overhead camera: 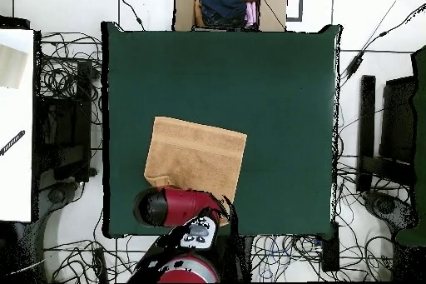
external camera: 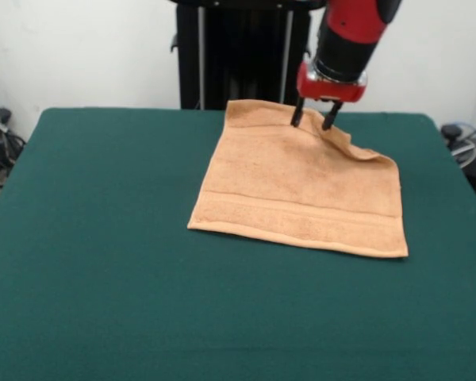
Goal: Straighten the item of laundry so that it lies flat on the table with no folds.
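Observation:
The item of laundry (external camera: 297, 190), a peach-orange towel, lies on the green table (external camera: 103, 238) right of centre, near the far edge. Its front part is flat, with a woven band along the near edge. Its far right corner is rumpled into a raised fold. My gripper (external camera: 315, 117) hangs at the towel's far edge, just left of that fold, open, with the fingertips (external camera: 297, 117) apart and nothing clearly held. From overhead, the towel (overhead camera: 195, 156) is partly covered by the red arm (overhead camera: 179, 206), which hides the gripper.
A cardboard box (overhead camera: 229, 6) holding clothes stands beyond the table's far edge in the overhead view. Cables (overhead camera: 66, 81) lie on the floor on both sides. A white surface (overhead camera: 17, 122) stands to the left.

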Tool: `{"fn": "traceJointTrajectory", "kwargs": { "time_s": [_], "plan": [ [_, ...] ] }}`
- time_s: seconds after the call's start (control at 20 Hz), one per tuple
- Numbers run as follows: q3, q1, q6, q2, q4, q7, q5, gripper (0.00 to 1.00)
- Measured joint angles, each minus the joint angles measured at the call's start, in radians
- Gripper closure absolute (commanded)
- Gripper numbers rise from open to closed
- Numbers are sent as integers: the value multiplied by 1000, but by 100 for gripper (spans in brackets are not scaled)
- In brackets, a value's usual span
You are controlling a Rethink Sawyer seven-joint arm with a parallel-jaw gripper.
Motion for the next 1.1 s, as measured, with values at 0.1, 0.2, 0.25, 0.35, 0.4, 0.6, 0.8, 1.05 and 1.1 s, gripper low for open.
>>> {"fn": "traceJointTrajectory", "kwargs": {
  "time_s": [0.1, 0.2, 0.25, 0.35, 0.4, 0.6, 0.8, 1.05, 1.1],
  "plan": [
    [0, 4, 0, -3, 0, 0, 0, 0],
    [1, 7, 0, -3, 0, 0, 0, 0],
    [1, 8, 0, -3, 0, 0, 0, 0],
    [1, 9, 0, -3, 0, 0, 0, 0],
    [1, 10, 0, -3, 0, 0, 0, 0],
    [1, 15, 0, -3, 0, 0, 0, 0],
    [1, 21, 0, -3, 0, 0, 1, 0],
    [1, 27, 0, -3, 0, 0, 7, 0],
    [1, 28, 0, -3, 0, 0, 9, 0]
  ]
}}
